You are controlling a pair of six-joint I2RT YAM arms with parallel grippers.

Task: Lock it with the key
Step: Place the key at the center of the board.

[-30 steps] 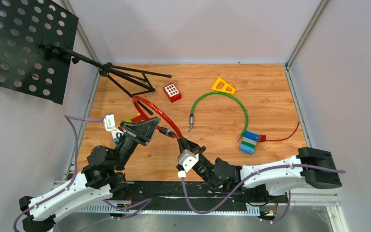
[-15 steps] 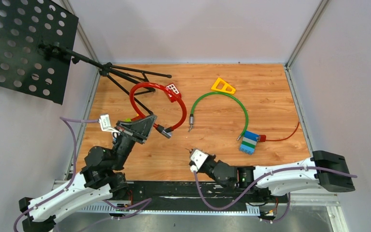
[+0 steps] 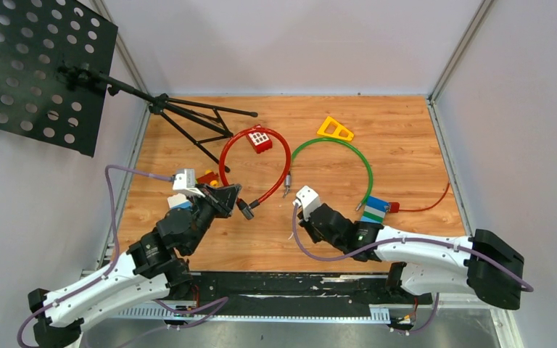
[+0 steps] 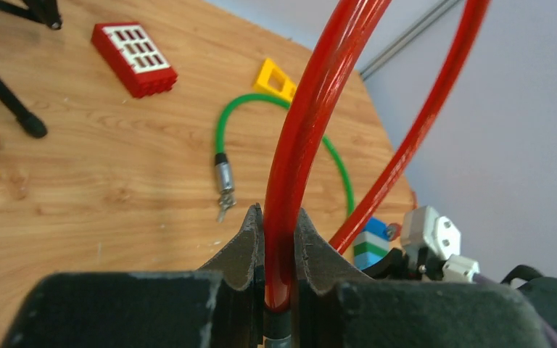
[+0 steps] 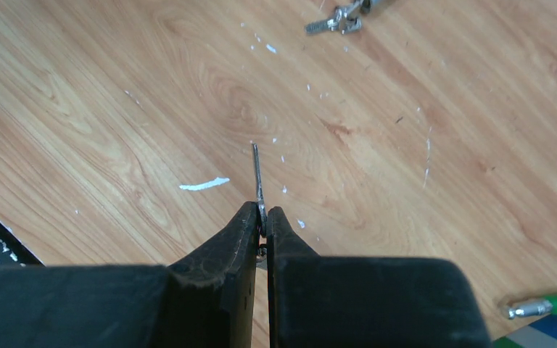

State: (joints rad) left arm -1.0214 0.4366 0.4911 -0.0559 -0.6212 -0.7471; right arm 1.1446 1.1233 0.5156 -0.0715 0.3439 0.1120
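My left gripper [image 3: 226,197] is shut on the red cable lock [image 3: 284,156] just above its black lock end [image 3: 245,209]. The red loop arcs up and away toward the back. In the left wrist view the red cable [image 4: 312,109] is pinched between the fingers [image 4: 278,217]. My right gripper [image 3: 301,217] sits to the right of the lock end, apart from it. It is shut on a thin metal key [image 5: 257,174] whose blade sticks out past the fingertips [image 5: 262,214], above bare wood.
A green cable lock [image 3: 362,163] lies at mid-table, its metal end with keys [image 5: 337,22] near my right gripper. A red brick [image 3: 259,139], yellow triangle [image 3: 335,129], striped block [image 3: 373,212] and thin red wire [image 3: 435,203] are around. A music stand [image 3: 188,119] stands back left.
My left gripper moved down with the red loop. My right gripper drew back from the lock end, then moved down and right with the key.
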